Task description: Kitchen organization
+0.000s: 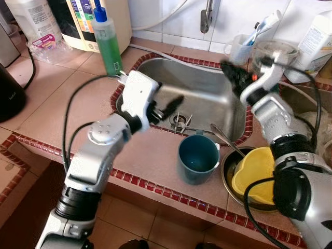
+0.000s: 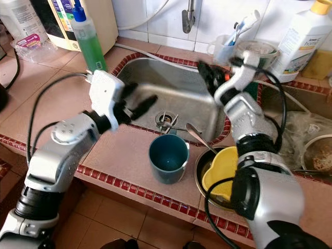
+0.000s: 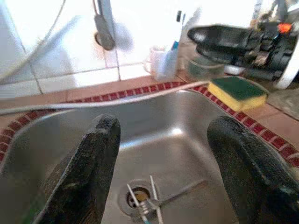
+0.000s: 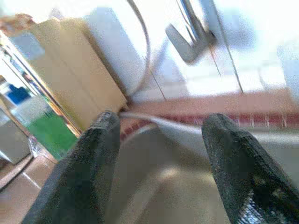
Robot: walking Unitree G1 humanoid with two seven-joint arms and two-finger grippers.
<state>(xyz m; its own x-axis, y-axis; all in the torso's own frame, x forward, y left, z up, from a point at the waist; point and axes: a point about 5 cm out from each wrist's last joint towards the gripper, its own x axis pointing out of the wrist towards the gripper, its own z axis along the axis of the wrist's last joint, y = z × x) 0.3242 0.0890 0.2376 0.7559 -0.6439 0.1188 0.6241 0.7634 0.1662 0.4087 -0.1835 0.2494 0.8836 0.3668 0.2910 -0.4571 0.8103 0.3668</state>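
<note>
My left gripper [image 1: 168,106] hangs open and empty over the left part of the steel sink [image 1: 202,85], above the drain [image 3: 138,196]. My right gripper [image 1: 231,75] is open and empty too, over the sink's far right corner, pointing towards the tap wall. On the front counter stands a teal cup [image 1: 197,158], upright and empty. To its right a metal bowl [image 1: 226,176] holds a yellow plastic piece [image 1: 254,174] and a spoon [image 1: 224,137] whose handle leans over the sink rim. A green-and-yellow sponge [image 3: 238,91] lies on the sink's right ledge.
A green soap bottle [image 1: 108,44] stands at the sink's far left corner, with a beige appliance [image 1: 93,21] behind it. Behind the right gripper are a white mug with toothbrushes [image 1: 239,49], a glass jar [image 1: 275,54] and a white bottle [image 2: 295,36]. Black kettle [image 1: 8,91] at far left.
</note>
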